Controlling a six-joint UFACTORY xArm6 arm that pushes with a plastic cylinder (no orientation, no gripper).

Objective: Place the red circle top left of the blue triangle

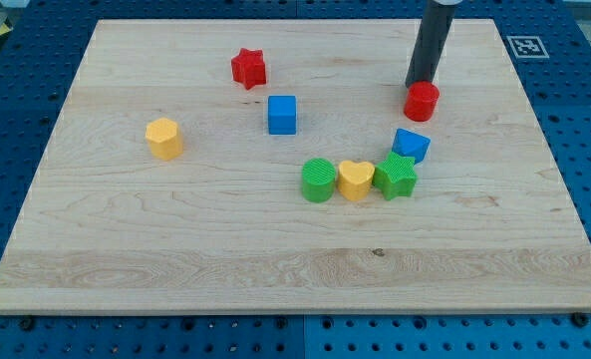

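Note:
The red circle sits on the wooden board toward the view's upper right. My tip rests against its upper left side. The blue triangle lies just below the red circle, a small gap apart and slightly to the view's left of it. The triangle touches the green star below it.
A yellow heart and a green circle line up left of the green star. A blue cube sits mid-board, a red star up left of it, a yellow hexagon-like block at the left. The board's right edge is near.

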